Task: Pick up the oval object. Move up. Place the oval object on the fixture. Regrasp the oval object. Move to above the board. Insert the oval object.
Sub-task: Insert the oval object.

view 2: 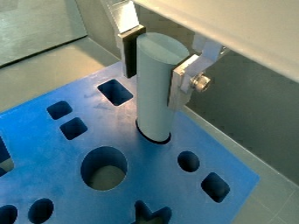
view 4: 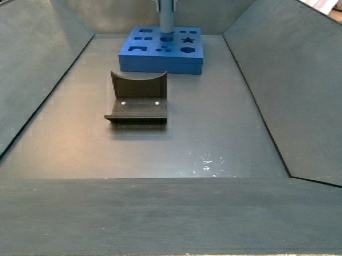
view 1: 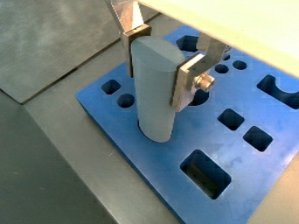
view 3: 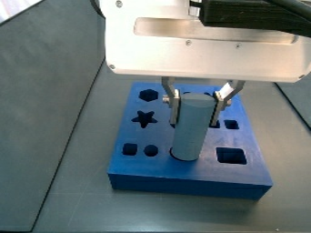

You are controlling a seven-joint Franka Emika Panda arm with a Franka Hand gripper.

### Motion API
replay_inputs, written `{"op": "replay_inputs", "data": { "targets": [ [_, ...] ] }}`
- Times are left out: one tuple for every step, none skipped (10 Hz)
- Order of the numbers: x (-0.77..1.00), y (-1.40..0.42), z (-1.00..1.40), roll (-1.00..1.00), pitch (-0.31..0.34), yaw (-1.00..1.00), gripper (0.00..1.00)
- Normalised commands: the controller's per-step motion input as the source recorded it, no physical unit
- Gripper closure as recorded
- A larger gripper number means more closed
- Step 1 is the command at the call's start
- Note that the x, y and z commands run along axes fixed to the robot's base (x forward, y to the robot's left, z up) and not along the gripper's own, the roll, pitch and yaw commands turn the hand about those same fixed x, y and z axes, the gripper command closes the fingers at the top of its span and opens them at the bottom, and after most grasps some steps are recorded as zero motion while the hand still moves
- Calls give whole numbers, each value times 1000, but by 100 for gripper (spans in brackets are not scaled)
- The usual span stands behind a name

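The oval object [view 1: 155, 87] [view 2: 158, 92] [view 3: 192, 127] is a pale blue-grey peg standing upright. Its lower end sits in a dark hole of the blue board [view 1: 152, 166] [view 2: 47, 162] [view 3: 183, 177] [view 4: 147, 62]. My gripper [view 1: 162, 66] [view 2: 158, 68] [view 3: 195, 114] is directly above the board and shut on the peg's upper part, one silver finger on each side. The fixture [view 4: 136, 98], a dark notched block, stands on the floor in front of the board, apart from the gripper.
The board carries several other holes: a star [view 3: 145, 118], a hexagon [view 3: 147, 94], a large round hole [view 2: 104, 168] and a square one [view 1: 205, 171]. Grey floor lies beside the board. Sloping grey walls [view 4: 47, 90] enclose the floor.
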Motion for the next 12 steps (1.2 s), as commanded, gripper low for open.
{"op": "replay_inputs", "data": {
  "targets": [
    [-26, -160, -557, 339, -74, 0, 100],
    [0, -14, -606, 207, -107, 0, 100],
    [0, 0, -309, 193, -11, 0, 100],
    [0, 0, -440, 344, -43, 20, 100],
    [294, 180, -560, 300, -77, 0, 100],
    [320, 191, -583, 294, -67, 0, 100],
    [0, 26, -634, 299, -116, 0, 100],
    [0, 0, -803, 190, -131, 0, 100],
    [0, -9, -889, 156, -131, 0, 100],
    [0, 83, 0, -49, 10, -57, 100],
    [0, 0, 0, 4, 0, 0, 100],
    [0, -69, 0, 60, 0, 0, 100]
  ]
}}
